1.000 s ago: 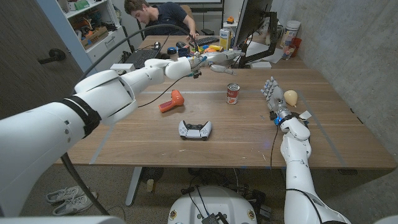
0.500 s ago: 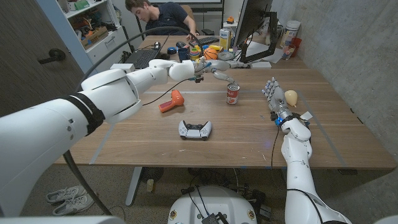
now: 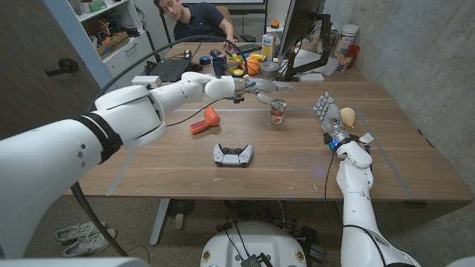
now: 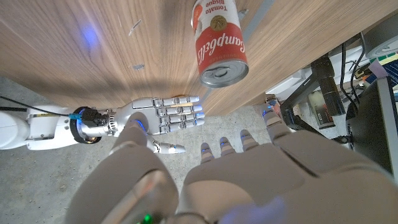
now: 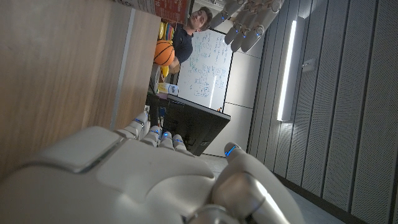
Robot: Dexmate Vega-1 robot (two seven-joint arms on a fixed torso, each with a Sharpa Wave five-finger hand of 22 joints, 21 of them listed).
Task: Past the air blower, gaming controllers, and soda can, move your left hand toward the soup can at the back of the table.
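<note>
Hovering just above the soup can (image 3: 277, 111), which stands upright mid-table, the left hand (image 3: 265, 85) holds nothing, fingers apart. Rigid, probably weighty and slick, the can is best clasped around its labelled side. The right hand (image 3: 325, 110) looks open, though small.

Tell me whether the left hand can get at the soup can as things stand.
Probably yes. The left hand hovers open just above and behind the soup can, nothing between them in the left wrist view; the blower and controller lie nearer the robot.
</note>
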